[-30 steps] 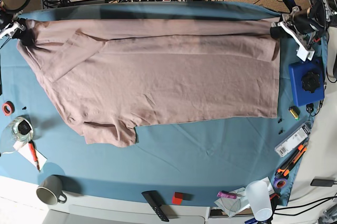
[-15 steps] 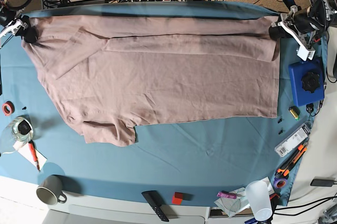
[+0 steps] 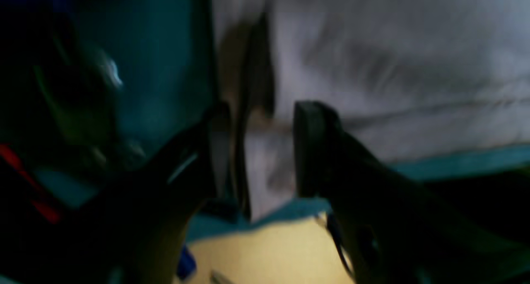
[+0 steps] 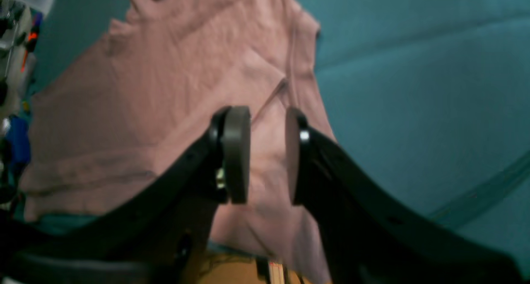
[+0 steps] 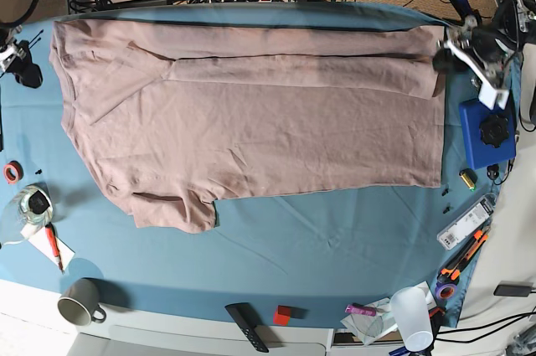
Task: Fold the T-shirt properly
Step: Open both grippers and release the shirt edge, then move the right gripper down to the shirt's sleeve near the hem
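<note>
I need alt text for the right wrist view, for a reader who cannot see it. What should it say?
The right hand hangs open above the pink-beige T-shirt, its two dark round pads apart with nothing between them. The wrinkled shirt lies flat on a teal table cloth, which fills the right side of the picture.

The T-shirt (image 5: 251,121) lies spread flat on the bench (image 5: 335,239), between the two claws. The left claw (image 5: 445,53) sits just beside one far corner of the T-shirt, its jaws apart. The right claw (image 5: 21,67) stands off the opposite far corner, clear of the cloth. Just beside the left claw, nearer the bench's front, rests a box (image 5: 486,131).
</note>
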Controlling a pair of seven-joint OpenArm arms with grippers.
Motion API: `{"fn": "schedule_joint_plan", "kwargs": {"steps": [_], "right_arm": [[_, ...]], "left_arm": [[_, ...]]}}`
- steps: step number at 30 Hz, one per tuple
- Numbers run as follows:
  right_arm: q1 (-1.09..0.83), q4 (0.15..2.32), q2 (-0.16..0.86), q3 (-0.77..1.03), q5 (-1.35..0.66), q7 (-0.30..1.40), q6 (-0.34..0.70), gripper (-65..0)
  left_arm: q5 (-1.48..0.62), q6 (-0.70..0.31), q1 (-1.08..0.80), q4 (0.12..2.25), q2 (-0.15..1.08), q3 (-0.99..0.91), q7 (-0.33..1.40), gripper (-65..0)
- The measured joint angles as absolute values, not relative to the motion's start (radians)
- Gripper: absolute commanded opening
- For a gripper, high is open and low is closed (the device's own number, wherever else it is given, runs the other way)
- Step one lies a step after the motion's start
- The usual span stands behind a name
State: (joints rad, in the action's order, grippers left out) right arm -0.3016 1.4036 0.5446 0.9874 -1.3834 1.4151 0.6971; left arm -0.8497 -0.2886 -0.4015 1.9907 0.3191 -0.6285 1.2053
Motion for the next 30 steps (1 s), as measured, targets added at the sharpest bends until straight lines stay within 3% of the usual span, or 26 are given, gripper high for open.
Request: {"fn": "schedule_joint_plan", "kwargs": {"steps": [3,6,13,17,22,30], "right_arm": [[-0.262,1.404,0.545,0.987,-1.39,1.416,0.697,-49.5],[-0.194,1.404,0.545,0.987,-1.304,1.417,0.697,-49.5],[-0.031,1.404,0.545,0.952,-1.056,1.417,0.675,-49.5],[0.047,1.403,0.545,0.815,-0.904,1.261,0.667,-49.5],[0.164,1.381,0.546,0.577,-0.652,1.094,0.576,-49.5],[0.41,1.09,0.549,0.282,-0.53,0.921,0.551,-49.5]], "left_arm": [[-0.847,-0.305,-0.379,2.046,0.319,-0.629,1.163,-39.3],[-0.866,-0.411,-0.333,2.073,0.321,-0.628,1.158,-39.4],[-0.855,-0.408,-0.256,2.069,0.321,-0.628,1.164,-39.5],[-0.854,-0.408,-0.254,2.069,0.321,-0.628,1.163,-39.5],[-0.855,-0.409,-0.254,2.063,0.318,-0.628,1.166,-39.5],[-0.84,-0.409,-0.257,2.061,0.319,-0.628,1.166,-39.5]]}}
